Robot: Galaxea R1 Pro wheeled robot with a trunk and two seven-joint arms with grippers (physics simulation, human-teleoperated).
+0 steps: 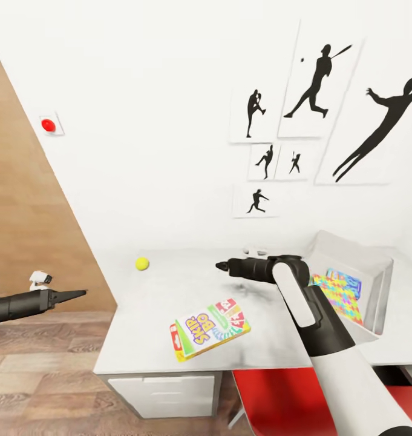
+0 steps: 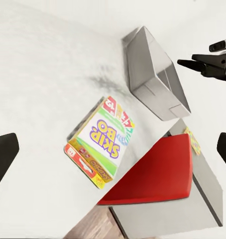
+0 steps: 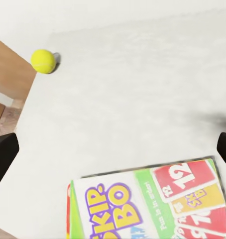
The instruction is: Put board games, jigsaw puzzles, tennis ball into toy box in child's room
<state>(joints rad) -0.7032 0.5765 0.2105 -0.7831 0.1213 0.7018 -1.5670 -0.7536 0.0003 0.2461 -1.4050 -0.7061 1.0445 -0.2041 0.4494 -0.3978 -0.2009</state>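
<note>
The table (image 1: 163,290) carries a yellow tennis ball (image 1: 141,263) near its far left corner and a green-and-red Skip-Bo board game (image 1: 209,329) near its front edge. The light-grey toy box (image 1: 378,266) stands at the right, with a jigsaw puzzle box (image 1: 336,301) and a blue box (image 1: 346,280) inside. My right gripper (image 1: 219,265) hovers over the table's middle, pointing left toward the ball, open and empty. My left gripper (image 1: 81,294) hangs open beyond the table's left edge, over the floor. The right wrist view shows the ball (image 3: 43,60) ahead and the game (image 3: 148,204) close below.
A red chair (image 1: 278,393) is tucked under the table front, beside white drawers (image 1: 163,393). The wall with baseball silhouettes (image 1: 314,85) runs right behind the table. Wood floor (image 1: 42,375) lies to the left. In the left wrist view the toy box (image 2: 153,74) sits beyond the game (image 2: 100,144).
</note>
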